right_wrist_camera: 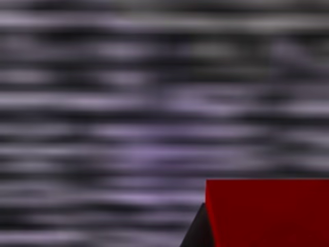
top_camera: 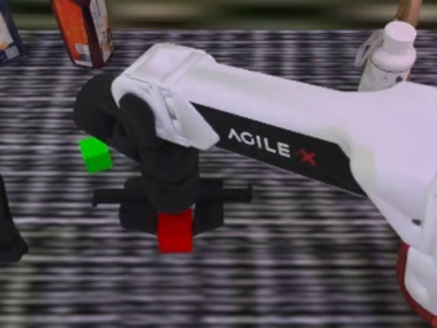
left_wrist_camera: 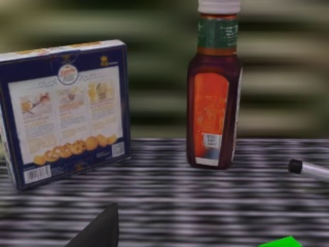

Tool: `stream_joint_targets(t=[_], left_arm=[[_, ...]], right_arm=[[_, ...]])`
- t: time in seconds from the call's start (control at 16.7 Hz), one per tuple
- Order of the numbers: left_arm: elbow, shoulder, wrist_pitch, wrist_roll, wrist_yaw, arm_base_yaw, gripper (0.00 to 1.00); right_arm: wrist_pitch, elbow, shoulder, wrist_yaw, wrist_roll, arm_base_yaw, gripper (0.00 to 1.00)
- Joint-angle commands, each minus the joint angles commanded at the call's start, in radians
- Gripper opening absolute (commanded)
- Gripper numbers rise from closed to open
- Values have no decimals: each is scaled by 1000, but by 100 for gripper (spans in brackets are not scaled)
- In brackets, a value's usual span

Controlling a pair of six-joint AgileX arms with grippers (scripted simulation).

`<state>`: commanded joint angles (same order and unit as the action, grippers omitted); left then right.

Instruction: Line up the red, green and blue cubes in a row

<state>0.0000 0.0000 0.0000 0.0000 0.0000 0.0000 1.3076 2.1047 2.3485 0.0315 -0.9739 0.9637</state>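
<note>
The right gripper (top_camera: 175, 222) is clenching the rigid, light-looking red cube (top_camera: 175, 231) by opposite flat faces mid-table, the green cube (top_camera: 95, 155) nearby.

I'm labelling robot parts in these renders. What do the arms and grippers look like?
The right arm is a glossy white shell with a black panel lettered AGILE in white and a red X. Its wrist and the right gripper are matte black, with a thin black crossbar. Of the left arm, only a black edge shows.
</note>
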Motion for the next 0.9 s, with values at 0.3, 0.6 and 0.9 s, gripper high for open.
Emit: stream_joint_targets(t=[0.3, 0.6, 0.9], left_arm=[[0, 0, 0, 0, 0, 0, 100], [0, 0, 0, 0, 0, 0, 100], [0, 0, 0, 0, 0, 0, 100]], right_arm=[[-178, -144, 26, 1, -4, 2, 0], [-232, -194, 39, 3, -5, 6, 0], [-232, -194, 39, 3, -5, 6, 30]])
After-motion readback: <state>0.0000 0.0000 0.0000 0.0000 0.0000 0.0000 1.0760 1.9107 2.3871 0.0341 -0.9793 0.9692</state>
